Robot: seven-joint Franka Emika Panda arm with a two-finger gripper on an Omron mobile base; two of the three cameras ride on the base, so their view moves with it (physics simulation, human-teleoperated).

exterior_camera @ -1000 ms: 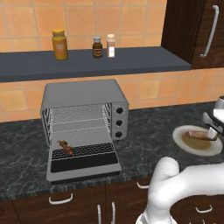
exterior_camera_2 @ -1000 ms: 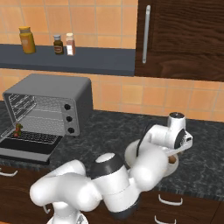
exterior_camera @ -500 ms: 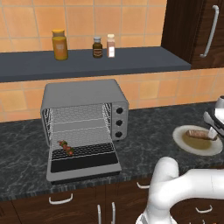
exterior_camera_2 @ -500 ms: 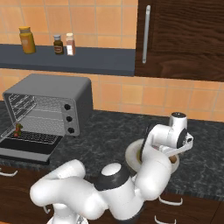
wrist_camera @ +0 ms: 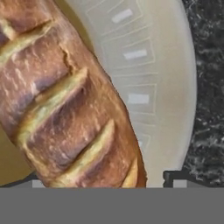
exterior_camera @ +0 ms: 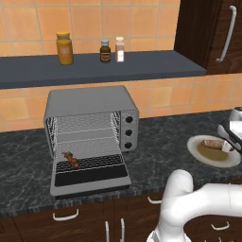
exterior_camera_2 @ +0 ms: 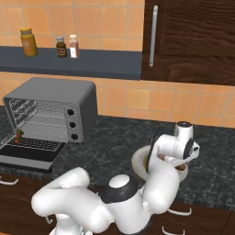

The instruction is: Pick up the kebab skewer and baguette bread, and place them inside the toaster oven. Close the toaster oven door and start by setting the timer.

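The gripper (wrist_camera: 103, 181) hangs low over the plate (wrist_camera: 170, 87) at the right end of the counter (exterior_camera: 156, 151), jaws spread wide and holding nothing. The bread (wrist_camera: 65, 100) lies on that plate directly under the hand, so close that its slashed crust takes up most of the hand view. Its long axis runs on a slant there, from the upper left corner down to the middle of the bottom edge, where the loaf's end sits between the two fingertips. One fingertip (wrist_camera: 177, 177) stands over the bare plate beside the crust; the other is at the bottom left edge, mostly hidden by the loaf. The jaws thus appear to straddle the loaf across its width near one end, which suits a pinch across the short axis, though a grip nearer the middle would likely balance better

From the left base view the bread (exterior_camera: 213, 143) rests toward the back of the plate (exterior_camera: 208, 157). The skewer (exterior_camera: 72, 159) already lies on the lower rack at the oven's (exterior_camera: 90, 127) left side, just behind the open door (exterior_camera: 90, 177), well apart from the plate. The bread has yet to be lifted and carried left along the counter to the oven
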